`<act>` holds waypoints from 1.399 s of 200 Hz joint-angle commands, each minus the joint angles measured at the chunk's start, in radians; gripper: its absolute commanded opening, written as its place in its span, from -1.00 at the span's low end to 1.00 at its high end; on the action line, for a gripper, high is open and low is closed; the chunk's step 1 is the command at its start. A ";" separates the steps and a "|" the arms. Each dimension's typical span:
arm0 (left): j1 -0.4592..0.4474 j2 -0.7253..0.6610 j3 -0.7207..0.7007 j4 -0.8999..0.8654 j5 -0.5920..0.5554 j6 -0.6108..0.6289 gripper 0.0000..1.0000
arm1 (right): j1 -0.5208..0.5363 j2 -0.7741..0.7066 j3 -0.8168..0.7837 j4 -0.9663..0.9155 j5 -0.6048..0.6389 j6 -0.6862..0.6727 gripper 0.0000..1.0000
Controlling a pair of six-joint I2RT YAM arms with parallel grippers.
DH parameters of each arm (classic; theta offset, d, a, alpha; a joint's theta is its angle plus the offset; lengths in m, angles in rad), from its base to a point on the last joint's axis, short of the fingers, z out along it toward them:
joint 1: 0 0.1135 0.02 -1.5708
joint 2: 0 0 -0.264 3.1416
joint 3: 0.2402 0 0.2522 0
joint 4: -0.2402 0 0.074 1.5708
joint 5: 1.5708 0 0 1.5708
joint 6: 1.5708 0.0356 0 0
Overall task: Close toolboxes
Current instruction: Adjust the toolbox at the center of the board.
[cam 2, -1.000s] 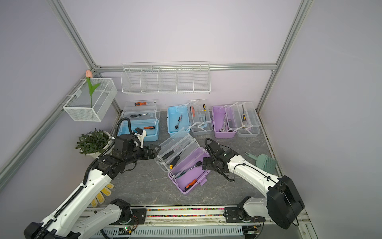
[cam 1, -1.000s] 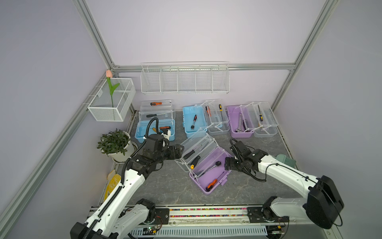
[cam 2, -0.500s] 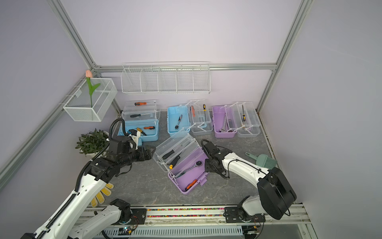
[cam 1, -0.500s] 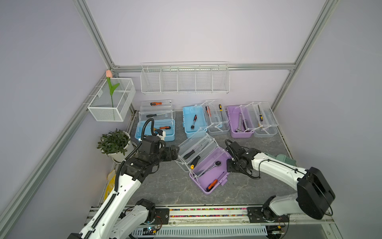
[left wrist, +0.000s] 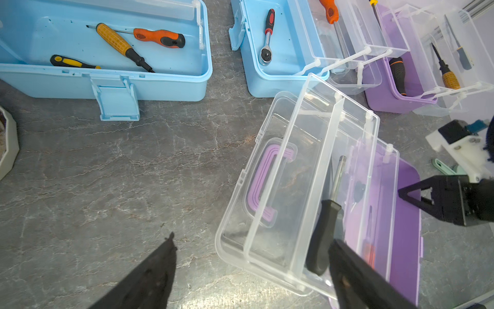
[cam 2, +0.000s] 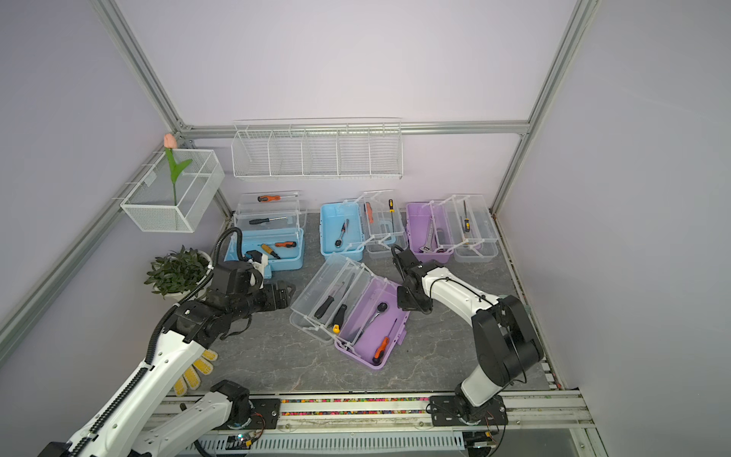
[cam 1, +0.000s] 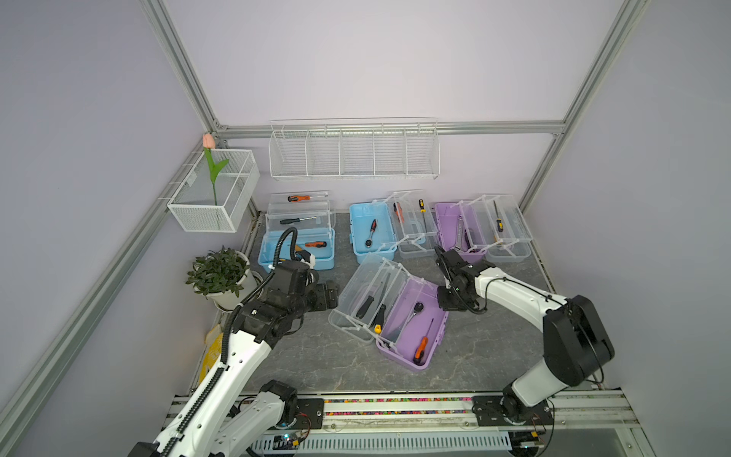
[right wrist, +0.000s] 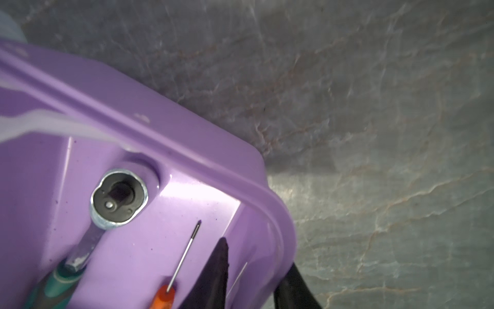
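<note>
Purple toolbox (cam 1: 434, 318): right pincer (cam 1: 446, 304), angled down, clamps rim.

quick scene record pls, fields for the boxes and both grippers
toolboxes: four, all open
front purple toolbox: angled, clear trays fanned out
back row: left blue toolbox, middle blue toolbox, back purple toolbox
left gripper: open, by the front box's trays
right gripper: astride the front box's purple wall, shut on it
</note>
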 commanded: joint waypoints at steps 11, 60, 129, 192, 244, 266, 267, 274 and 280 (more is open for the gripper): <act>0.005 0.019 -0.047 0.030 0.023 -0.037 0.76 | -0.031 0.074 0.104 -0.020 -0.031 -0.201 -0.51; 0.005 0.050 -0.096 0.017 -0.028 -0.061 0.51 | -0.057 0.140 0.235 -0.089 0.058 -0.334 -0.56; -0.009 0.061 -0.229 0.088 0.117 -0.121 0.34 | -0.082 -0.029 0.191 -0.134 -0.137 -0.231 0.17; -0.042 0.111 -0.280 0.126 0.109 -0.150 0.07 | -0.082 -0.136 0.001 -0.018 -0.243 -0.131 0.11; -0.045 0.157 -0.354 0.246 0.173 -0.191 -0.10 | -0.092 -0.108 -0.015 0.066 -0.280 -0.111 0.01; -0.044 0.195 -0.397 0.340 0.201 -0.220 -0.15 | -0.098 -0.092 -0.016 0.075 -0.269 -0.104 -0.04; -0.045 0.196 -0.396 0.342 0.202 -0.220 -0.15 | -0.098 -0.092 -0.017 0.076 -0.268 -0.103 -0.04; -0.044 0.209 -0.404 0.364 0.207 -0.220 -0.17 | -0.100 -0.089 -0.018 0.080 -0.265 -0.101 -0.06; -0.044 0.220 -0.408 0.379 0.213 -0.218 -0.22 | -0.102 -0.086 -0.020 0.082 -0.265 -0.102 -0.08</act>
